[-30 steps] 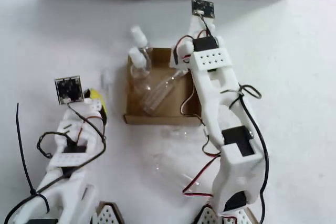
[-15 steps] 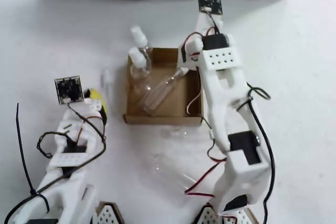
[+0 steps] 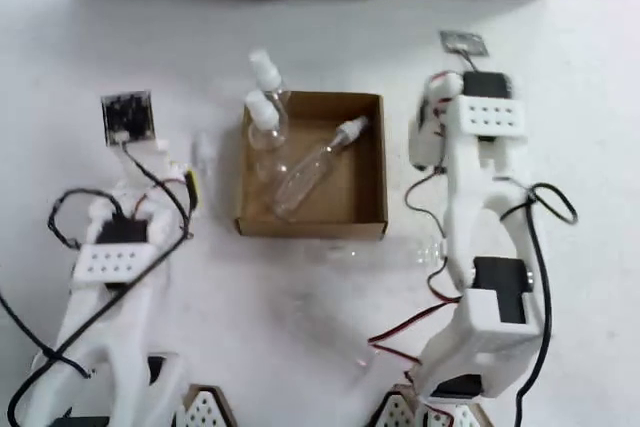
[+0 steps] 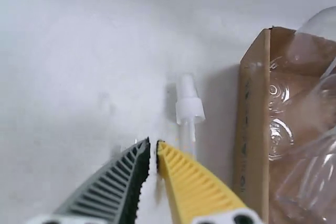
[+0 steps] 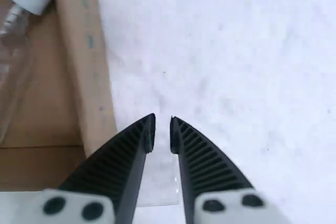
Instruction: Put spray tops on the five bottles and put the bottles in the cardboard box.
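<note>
The cardboard box point(image 3: 243, 162) sits at the centre of the white table point(image 3: 120, 37), open side up. One bottle point(image 3: 305, 172) with a white spray top fitted lies diagonally on the box floor, nozzle toward 1 o'clock. A second capped bottle point(image 3: 264, 125) stands upright in the 11 o'clock corner of the box. A third capped bottle point(image 3: 268, 75) stands at the same corner by the far wall; whether it is inside the box or just beyond the wall cannot be determined. A loose spray top point(image 3: 203, 155) lies on the table at 9 o'clock of the box, just beside its outer wall. In the left wrist view this part point(image 4: 188, 109) lies directly ahead of the left gripper point(image 4: 153, 151), near it but apart. The grey and yellow jaws are drawn almost together at the tips and grip nothing. The right arm point(image 3: 487, 117) stands at 3 o'clock of the box, apart from it. The right gripper point(image 5: 161, 128) is over bare table just outside the box wall point(image 5: 84, 61). Its black jaws are nearly closed, with a narrow slit between the tips, and hold nothing. The lying bottle's top shows past that wall.
</note>
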